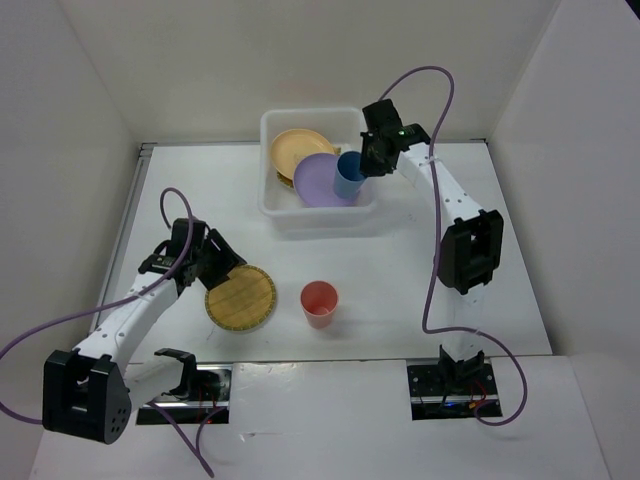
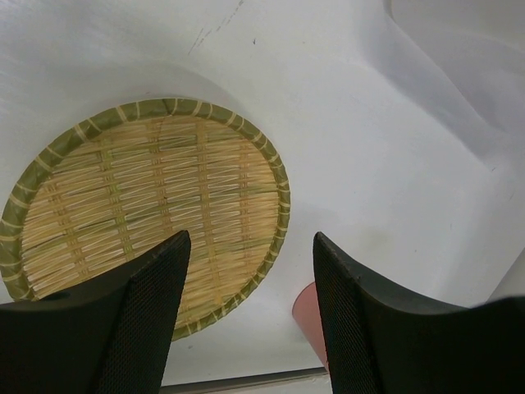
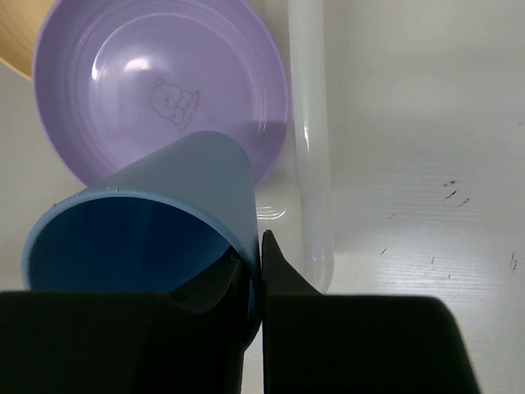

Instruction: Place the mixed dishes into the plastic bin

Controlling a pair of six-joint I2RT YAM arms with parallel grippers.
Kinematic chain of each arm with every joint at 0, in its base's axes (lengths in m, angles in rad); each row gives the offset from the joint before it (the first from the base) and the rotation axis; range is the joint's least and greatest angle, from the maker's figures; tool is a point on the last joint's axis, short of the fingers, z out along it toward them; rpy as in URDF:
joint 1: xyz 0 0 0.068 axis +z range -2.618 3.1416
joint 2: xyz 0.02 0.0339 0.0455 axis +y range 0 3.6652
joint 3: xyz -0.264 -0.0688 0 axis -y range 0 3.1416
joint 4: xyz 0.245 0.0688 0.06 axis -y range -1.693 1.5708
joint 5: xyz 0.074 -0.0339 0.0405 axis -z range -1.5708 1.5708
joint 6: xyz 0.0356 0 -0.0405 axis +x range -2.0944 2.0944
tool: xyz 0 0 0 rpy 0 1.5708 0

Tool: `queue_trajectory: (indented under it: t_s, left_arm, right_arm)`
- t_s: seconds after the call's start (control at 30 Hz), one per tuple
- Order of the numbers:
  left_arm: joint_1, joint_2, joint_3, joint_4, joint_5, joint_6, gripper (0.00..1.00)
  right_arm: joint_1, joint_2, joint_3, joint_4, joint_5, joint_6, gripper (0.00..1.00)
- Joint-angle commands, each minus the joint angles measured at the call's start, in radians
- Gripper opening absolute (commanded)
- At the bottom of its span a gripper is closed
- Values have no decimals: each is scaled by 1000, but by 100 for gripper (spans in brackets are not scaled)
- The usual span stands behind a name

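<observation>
My plastic bin (image 1: pixel 270 125) holds the pale orange plate (image 1: pixel 298 150) and lavender plate (image 1: pixel 318 182). A woven plate (image 1: pixel 240 298) lies below my left gripper (image 2: pixel 250 242), jaws spread wide, with the red cup (image 1: pixel 319 303) just beside. My right gripper (image 3: pixel 256 263) pinches the blue cup (image 3: pixel 139 222) over the bin.

White table (image 1: pixel 400 290) with plastic bin (image 1: pixel 320 216), woven plate (image 1: pixel 240 298) and upright red cup (image 1: pixel 319 303)

1 overhead view spans the table (image 1: pixel 400 290); 2 close wrist views share its woven plate (image 1: pixel 240 298) and blue cup (image 1: pixel 349 175).
</observation>
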Motion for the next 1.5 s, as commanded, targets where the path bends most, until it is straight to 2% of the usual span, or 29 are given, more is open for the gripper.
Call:
queue_trajectory:
  t_s: [0.0, 0.2, 0.43, 0.53, 0.73, 0.93, 1.17, 1.3, 1.43, 1.47]
  left_arm:
    - [6, -8, -9, 23, 22, 33, 69]
    - [6, -8, -9, 23, 22, 33, 69]
    - [15, -8, -9, 14, 22, 43, 70]
    - [15, -17, -9, 14, 22, 43, 70]
    - [15, -18, 0, -4, 22, 43, 74]
    - [15, -18, 0, -4, 22, 43, 74]
    - [25, -18, 10, -13, 22, 52, 74]
    - [25, -27, 10, -13, 22, 52, 74]
    - [34, -45, 51, -48, 31, 82, 74]
    - [34, -45, 60, -58, 41, 92, 74]
  right_arm:
    - [0, 22, 84, -40, 8, -22, 1]
    - [9, 77, 132, -107, 31, -42, 1]
    - [19, 88, 98, -131, 59, -42, 1]
    - [19, 88, 73, -122, 59, -42, 8]
    - [19, 88, 63, -121, 50, -33, 13]
    - [19, 88, 92, -141, 50, -24, 30]
    - [42, 58, 217, -204, 50, -13, 49]
    - [84, 13, 364, -281, 70, 9, 71]
    - [173, -102, 376, -318, 99, 50, 77]
    - [195, -138, 315, -318, 99, 62, 77]
